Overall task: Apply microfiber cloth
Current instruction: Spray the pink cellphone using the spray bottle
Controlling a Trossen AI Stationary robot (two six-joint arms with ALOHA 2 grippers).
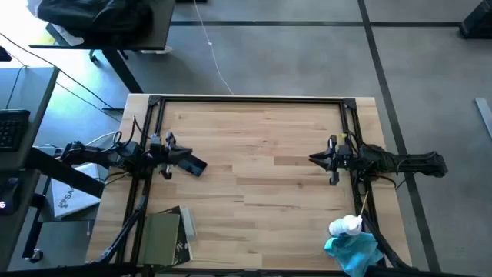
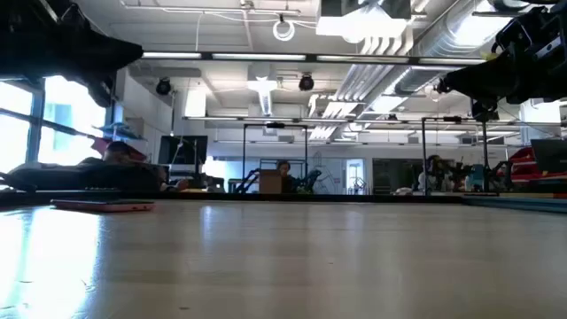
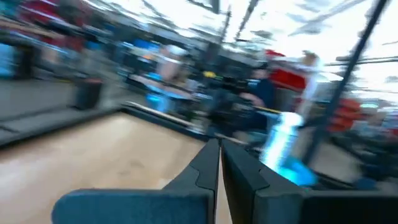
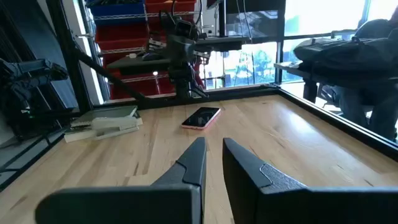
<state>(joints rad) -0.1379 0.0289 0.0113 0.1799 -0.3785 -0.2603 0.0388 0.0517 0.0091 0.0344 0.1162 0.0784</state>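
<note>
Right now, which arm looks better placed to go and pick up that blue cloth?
The right one, probably. The microfiber cloth lies at the table's near right corner beside a small white bottle, on the right gripper's side. The left gripper hangs across the table, farther away.

My workplace, an open lab-workshop, exposed ceiling ducts (image 2: 416,53), red parts bins (image 4: 134,15), desks, wooden table (image 1: 261,177)

the high view looks straight down on the whole tabletop (image 1: 261,169). the low view skims level across it into the room. each wrist view faces inward across the same wood.
</note>
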